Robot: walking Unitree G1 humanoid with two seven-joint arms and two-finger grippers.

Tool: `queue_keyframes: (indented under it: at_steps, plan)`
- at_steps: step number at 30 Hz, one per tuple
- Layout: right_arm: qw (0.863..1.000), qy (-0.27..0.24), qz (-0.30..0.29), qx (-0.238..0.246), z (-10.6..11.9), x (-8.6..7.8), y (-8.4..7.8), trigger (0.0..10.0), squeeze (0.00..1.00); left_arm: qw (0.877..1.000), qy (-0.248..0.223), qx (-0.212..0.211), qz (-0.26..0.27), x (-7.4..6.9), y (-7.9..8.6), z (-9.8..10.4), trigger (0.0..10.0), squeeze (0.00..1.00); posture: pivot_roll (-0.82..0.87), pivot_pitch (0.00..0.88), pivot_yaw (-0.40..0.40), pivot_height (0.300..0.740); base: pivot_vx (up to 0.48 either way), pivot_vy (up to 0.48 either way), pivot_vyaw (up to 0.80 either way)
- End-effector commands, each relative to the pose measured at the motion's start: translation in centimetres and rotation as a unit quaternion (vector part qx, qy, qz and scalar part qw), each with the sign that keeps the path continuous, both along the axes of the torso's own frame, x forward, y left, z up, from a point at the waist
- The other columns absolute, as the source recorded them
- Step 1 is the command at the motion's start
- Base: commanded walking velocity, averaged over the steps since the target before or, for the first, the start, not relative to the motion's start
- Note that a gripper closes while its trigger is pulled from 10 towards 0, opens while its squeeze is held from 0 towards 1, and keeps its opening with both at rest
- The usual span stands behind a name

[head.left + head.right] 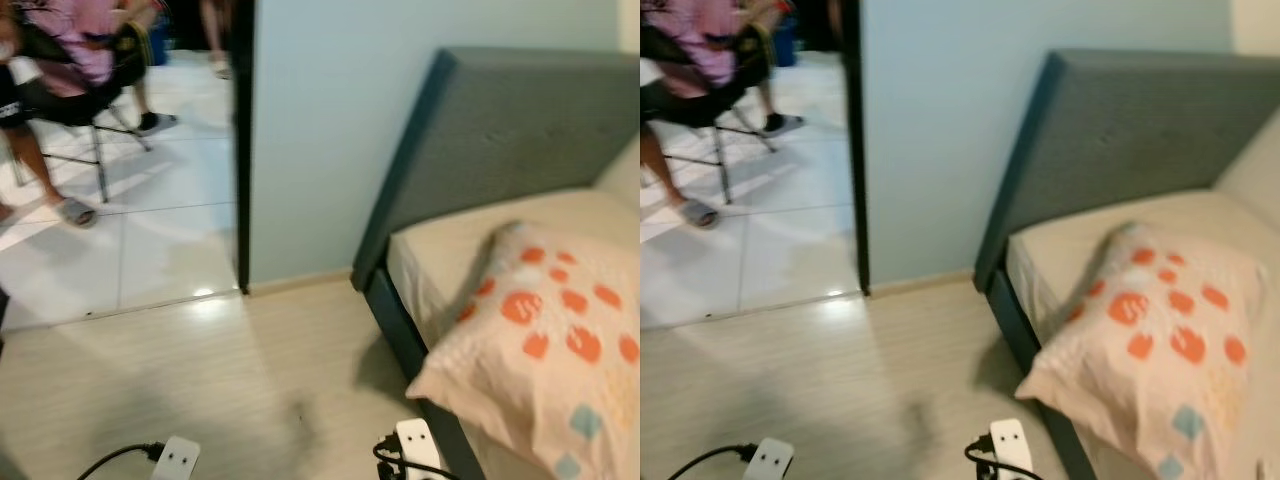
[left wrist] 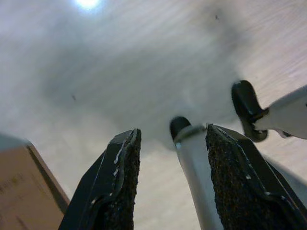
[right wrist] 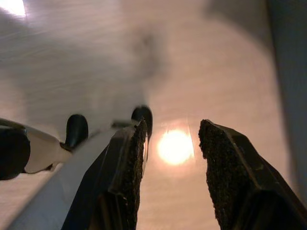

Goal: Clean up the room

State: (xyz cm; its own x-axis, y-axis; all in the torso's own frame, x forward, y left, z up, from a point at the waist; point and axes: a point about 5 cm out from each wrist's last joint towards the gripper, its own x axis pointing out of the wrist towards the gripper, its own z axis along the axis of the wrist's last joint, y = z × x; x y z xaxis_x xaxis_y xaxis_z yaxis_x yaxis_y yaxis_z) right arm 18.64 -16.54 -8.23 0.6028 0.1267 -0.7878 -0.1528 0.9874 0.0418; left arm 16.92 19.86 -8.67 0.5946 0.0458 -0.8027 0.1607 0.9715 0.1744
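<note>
While both jaws gape above floor (image 1: pixel 250 380), pillow (image 1: pixel 545 350) lies on bed (image 1: pixel 440 250).

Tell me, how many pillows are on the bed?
1. The pillow, cream with orange dots, lies on the bed near its grey headboard. More might sit further along the bed, out of view.

Black fingers (image 2: pixel 120 191) with rough, grainy inner pads.
</note>
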Motion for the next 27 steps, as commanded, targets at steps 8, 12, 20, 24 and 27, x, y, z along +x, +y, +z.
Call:
queue_keyframes:
  at_steps: [8, 12, 20, 24, 27]
  plan:
    - [1.000, 0.008, -0.015, 0.000, -0.22, -0.49, -0.45, 10.0, 0.00, 1.000, 0.008, -0.004, -0.005, -0.29, -0.29, -0.19, 10.0, 0.00, 0.02, 0.014, 0.009, 0.740, 0.000, 0.000, -0.80]
    - [1.000, 0.010, -0.010, 0.000, -0.27, -0.53, -0.32, 10.0, 0.00, 1.000, 0.013, 0.000, -0.008, -0.37, -0.25, -0.24, 10.0, 0.00, 0.03, 0.011, 0.007, 0.740, 0.000, 0.000, -0.80]
    - [1.000, 0.012, -0.006, -0.001, -0.29, -0.56, -0.23, 10.0, 0.00, 1.000, 0.016, 0.004, -0.008, -0.40, -0.22, -0.28, 10.0, 0.00, 0.03, 0.006, 0.004, 0.740, 0.000, 0.000, -0.80]
    - [1.000, 0.013, -0.005, -0.002, -0.31, -0.59, -0.18, 10.0, 0.00, 1.000, 0.017, 0.006, -0.008, -0.42, -0.17, -0.28, 10.0, 0.00, 0.03, 0.004, 0.005, 0.740, 0.000, 0.000, -0.80]
    - [1.000, 0.014, -0.005, -0.001, -0.33, -0.63, -0.19, 10.0, 0.00, 1.000, 0.018, 0.009, -0.009, -0.44, -0.16, -0.29, 10.0, 0.00, 0.03, 0.004, 0.005, 0.740, 0.000, 0.000, -0.80]
